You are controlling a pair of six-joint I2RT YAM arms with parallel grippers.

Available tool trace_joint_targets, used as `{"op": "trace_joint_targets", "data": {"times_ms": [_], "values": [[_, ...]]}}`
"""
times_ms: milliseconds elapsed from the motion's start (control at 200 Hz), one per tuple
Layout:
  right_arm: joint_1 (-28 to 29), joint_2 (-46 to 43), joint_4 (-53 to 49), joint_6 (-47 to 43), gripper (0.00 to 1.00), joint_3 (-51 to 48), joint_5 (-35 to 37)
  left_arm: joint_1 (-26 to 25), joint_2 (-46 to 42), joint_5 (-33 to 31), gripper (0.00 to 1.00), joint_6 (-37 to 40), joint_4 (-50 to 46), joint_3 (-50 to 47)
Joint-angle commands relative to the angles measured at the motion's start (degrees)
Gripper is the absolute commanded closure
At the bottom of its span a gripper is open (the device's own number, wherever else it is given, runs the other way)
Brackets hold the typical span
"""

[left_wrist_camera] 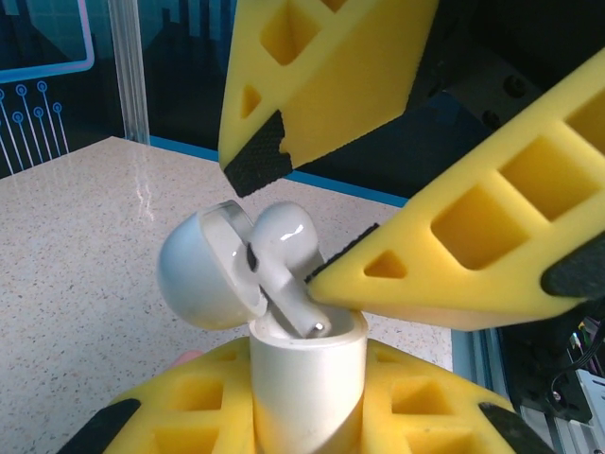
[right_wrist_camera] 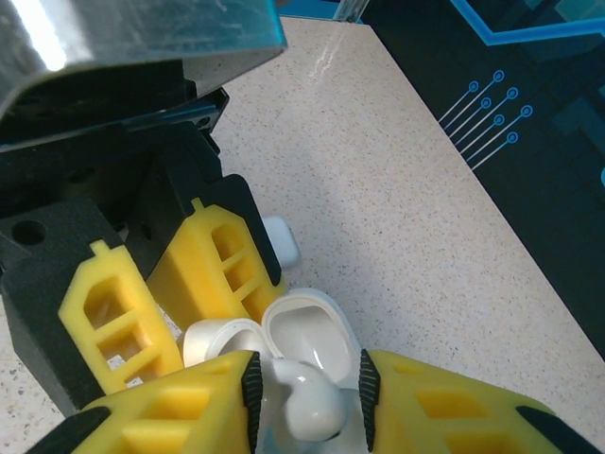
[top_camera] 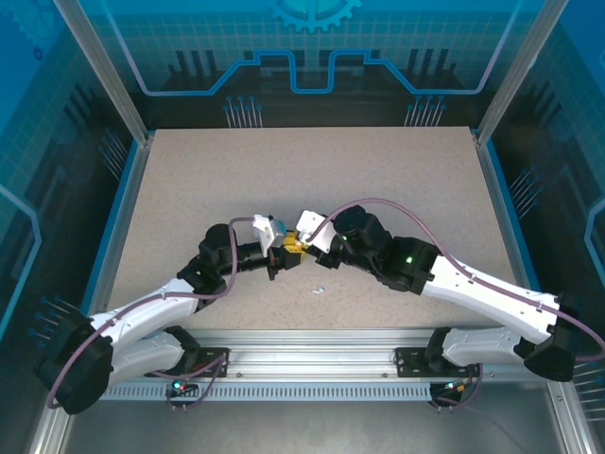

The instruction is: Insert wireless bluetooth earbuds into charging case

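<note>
The charging case stands upright, clamped fast in the left hand, its lid swung open; the earbud sits in the case's mouth, stem tip still showing, not down in the well, head leaning toward the lid; its long axis tilts off the case's upright, so it looks not yet seated; the right hand is just above the case, jaws a little apart about the earbud, the lower touching the stem, the upper clear of the head; no firm grip, I judge; the next move likely presses straight down along the well.
</note>
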Motion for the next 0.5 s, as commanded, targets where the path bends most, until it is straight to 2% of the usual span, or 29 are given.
{"op": "trace_joint_targets", "data": {"times_ms": [0,495], "values": [[-1.08,-1.64,-1.74,2.46,0.63,1.86,-5.67,-0.42,-1.49,0.63,0.98,0.07,3.18,0.4],[-6.19,-4.5,0.22,9.55,0.58,1.82,-15.0,-0.52,0.68,0.92,0.99,-2.19,9.13,-0.74]]}}
